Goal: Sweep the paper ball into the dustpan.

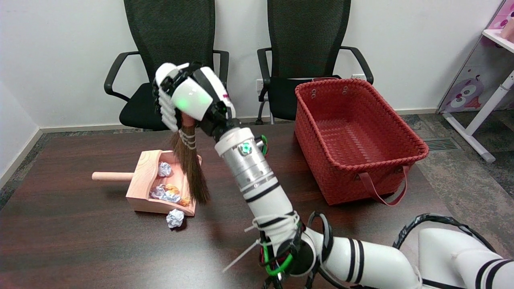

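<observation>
My right hand (188, 96) is raised above the table and grips the handle of a small brown-bristled broom (192, 164), which hangs down with its bristle tips near the dustpan's right side. The pink wooden dustpan (141, 182) lies on the dark table, its handle pointing left and its mouth facing right. Several crumpled paper balls, white and orange, lie inside it (164, 169). One white paper ball (175, 218) rests on the table just outside the dustpan's near side, below and left of the bristle tips.
A red woven basket (395, 158) with strap handles stands at the table's right. Two black office chairs (168, 52) stand behind the far edge. A white shelf frame (488, 108) is at the far right.
</observation>
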You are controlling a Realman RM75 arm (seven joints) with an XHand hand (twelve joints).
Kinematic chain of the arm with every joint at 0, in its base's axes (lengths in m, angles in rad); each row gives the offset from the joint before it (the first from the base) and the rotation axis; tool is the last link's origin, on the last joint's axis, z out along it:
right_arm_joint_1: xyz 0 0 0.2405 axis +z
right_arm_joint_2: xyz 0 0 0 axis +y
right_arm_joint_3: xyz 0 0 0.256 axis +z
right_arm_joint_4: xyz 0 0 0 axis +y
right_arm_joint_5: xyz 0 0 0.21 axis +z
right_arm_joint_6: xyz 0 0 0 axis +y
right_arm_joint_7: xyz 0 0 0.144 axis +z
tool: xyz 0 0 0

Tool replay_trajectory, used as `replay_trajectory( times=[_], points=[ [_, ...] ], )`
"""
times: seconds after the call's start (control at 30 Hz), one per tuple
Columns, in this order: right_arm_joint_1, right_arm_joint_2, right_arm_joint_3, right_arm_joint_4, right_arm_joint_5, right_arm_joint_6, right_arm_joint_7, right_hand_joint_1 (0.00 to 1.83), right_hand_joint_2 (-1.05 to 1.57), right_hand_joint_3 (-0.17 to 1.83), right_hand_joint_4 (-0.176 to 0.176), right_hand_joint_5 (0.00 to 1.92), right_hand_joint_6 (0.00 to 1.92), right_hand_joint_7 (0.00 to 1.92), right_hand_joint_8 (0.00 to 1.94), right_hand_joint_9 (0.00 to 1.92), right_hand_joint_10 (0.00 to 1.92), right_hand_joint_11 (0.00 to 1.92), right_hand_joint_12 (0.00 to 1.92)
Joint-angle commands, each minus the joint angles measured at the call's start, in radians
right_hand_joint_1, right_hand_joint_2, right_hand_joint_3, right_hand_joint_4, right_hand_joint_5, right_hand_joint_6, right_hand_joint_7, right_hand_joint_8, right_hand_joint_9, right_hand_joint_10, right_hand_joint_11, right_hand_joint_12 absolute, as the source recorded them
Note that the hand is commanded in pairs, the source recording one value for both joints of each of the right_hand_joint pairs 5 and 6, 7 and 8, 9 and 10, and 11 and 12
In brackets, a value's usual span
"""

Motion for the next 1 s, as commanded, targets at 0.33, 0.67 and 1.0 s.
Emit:
replay_trajectory(
  times=[0.33, 0.67, 1.0],
  points=[
    [-0.257, -0.071, -0.054, -0.151, -0.110, 0.081, -0.024, 0.65, 1.57, 1.83, 0.050, 1.92, 1.92, 1.92, 1.92, 1.92, 1.92, 1.92, 1.92],
    [-0.291, -0.148, -0.036, -0.079, -0.043, 0.082, 0.060, 0.67, 1.43, 1.83, 0.033, 1.92, 1.92, 1.92, 1.92, 1.92, 1.92, 1.92, 1.92],
    [-0.261, -0.195, -0.043, 0.040, 0.071, 0.090, 0.106, 0.69, 1.26, 1.83, 0.021, 1.92, 1.92, 1.92, 1.92, 1.92, 1.92, 1.92, 1.92]
  ],
)
